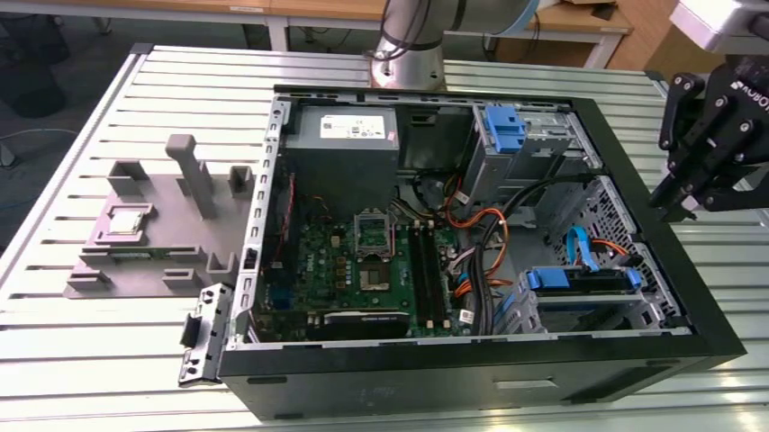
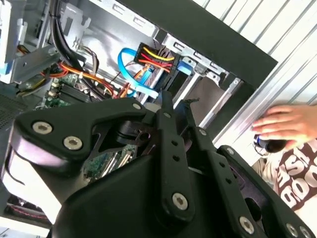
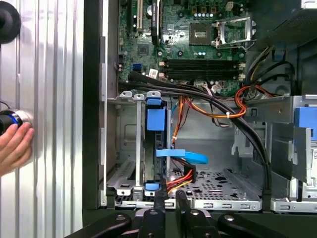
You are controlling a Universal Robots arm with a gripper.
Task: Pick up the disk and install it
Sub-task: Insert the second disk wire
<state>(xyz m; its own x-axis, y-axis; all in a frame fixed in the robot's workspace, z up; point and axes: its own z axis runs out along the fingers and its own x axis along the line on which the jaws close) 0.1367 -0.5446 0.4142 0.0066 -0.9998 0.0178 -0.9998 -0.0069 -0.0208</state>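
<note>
The disk [image 1: 582, 280] stands on edge in the drive cage at the corner of the computer case [image 1: 481, 378] nearest the arm. In the first wrist view its blue bracket [image 3: 155, 119] sits between the cage's metal rails. It looks home in its slot, though I cannot tell whether it is latched or connected.

A flat blue data cable [image 3: 183, 156] and a cluster of red, yellow and orange wires [image 3: 181, 179] lie just beside the disk. A thick black cable bundle [image 3: 208, 96] runs past the inner end of the cage.

The gripper [image 1: 683, 209] hangs above the case's side wall at the exterior view's right, clear of the cage. Its two black fingers are drawn close together with nothing between them.

The likely trouble is those loose cables. A finger coming down beside the bracket could hook the blue ribbon or the wire cluster and drag a connector loose. The slot is narrow, so a slight misalignment would land a fingertip on a rail or on the case wall instead. With the fingers this close, they would press onto the bracket rather than straddle it.

A person's hand [image 3: 14, 148] rests on the slatted table [image 1: 96, 360] just outside the case wall, near the arm's working side, and a wide swing could reach it.
</note>
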